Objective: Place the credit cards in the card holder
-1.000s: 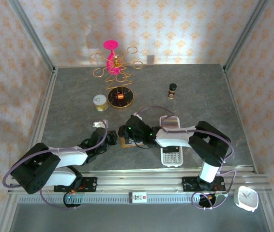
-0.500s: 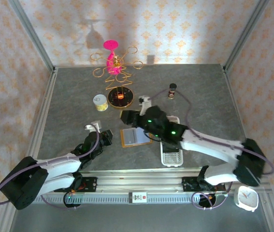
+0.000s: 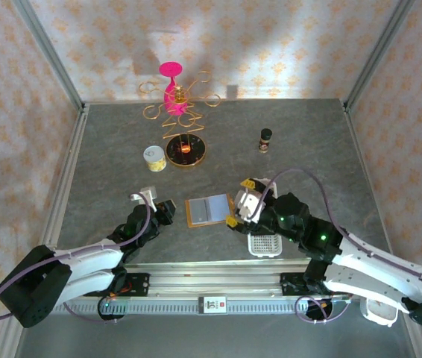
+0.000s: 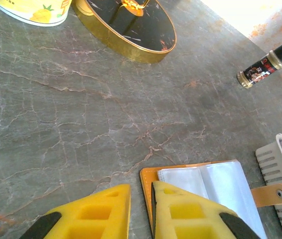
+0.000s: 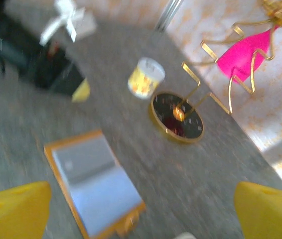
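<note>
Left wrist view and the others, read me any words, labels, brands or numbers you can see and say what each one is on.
No text can be read in any view.
Small can: yellow label with a pineapple picture, no legible words.
Small dark bottle: patterned label, print too small to read.
White clock: face hidden by the right arm.
Orange card holder: pale pockets, no print visible.

A staged test booth in a lab is suggested: a grey marbled table is enclosed by patterned wallpaper panels in metal framing, with two robot arms bolted to a rail
</note>
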Controlling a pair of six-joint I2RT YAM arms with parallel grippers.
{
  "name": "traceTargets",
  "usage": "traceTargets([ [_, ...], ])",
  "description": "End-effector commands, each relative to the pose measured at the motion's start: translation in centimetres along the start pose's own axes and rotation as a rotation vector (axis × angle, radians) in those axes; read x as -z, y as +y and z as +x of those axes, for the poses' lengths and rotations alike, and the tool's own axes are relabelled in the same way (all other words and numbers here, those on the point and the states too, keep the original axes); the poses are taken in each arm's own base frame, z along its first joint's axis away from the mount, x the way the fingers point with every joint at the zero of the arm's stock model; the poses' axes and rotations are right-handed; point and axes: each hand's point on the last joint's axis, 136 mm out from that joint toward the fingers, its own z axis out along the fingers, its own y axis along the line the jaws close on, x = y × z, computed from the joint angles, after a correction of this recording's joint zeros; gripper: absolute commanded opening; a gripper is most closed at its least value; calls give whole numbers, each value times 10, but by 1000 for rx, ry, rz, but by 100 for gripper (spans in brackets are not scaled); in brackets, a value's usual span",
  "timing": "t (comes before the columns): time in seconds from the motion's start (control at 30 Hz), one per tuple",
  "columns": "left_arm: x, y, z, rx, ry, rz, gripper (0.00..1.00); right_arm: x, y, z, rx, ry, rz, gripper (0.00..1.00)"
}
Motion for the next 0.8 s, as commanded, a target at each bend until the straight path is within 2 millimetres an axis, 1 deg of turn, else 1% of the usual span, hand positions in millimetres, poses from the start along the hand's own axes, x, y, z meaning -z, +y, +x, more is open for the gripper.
traceTargets([
  [0.0, 0, -3, 0, -10, -3, 23, 20, 13, 8, 66, 281, 257, -17, 95],
  [0.07, -1, -4, 1, -8, 4, 28, 19, 18, 8, 91, 339, 344, -8, 96],
  [0.17, -2, -5, 2, -9, 9, 31, 19, 22, 10, 119, 384, 451, -29, 97],
  [0.27, -1, -6, 2, -7, 10, 37, 19, 20, 13, 139, 404, 515, -53, 97],
  [0.57, -1, -5, 3, -13, 13, 32, 19, -2, 14, 170, 413, 597, -64, 95],
  [0.67, -1, -5, 3, -13, 14, 33, 19, -5, 21, 182, 437, 644, -110, 91],
  [0.73, -1, -6, 3, -14, 13, 35, 19, -7, 22, 184, 437, 655, -119, 86],
  [0.77, -1, -6, 2, -14, 11, 34, 19, -8, 22, 183, 434, 651, -122, 86],
])
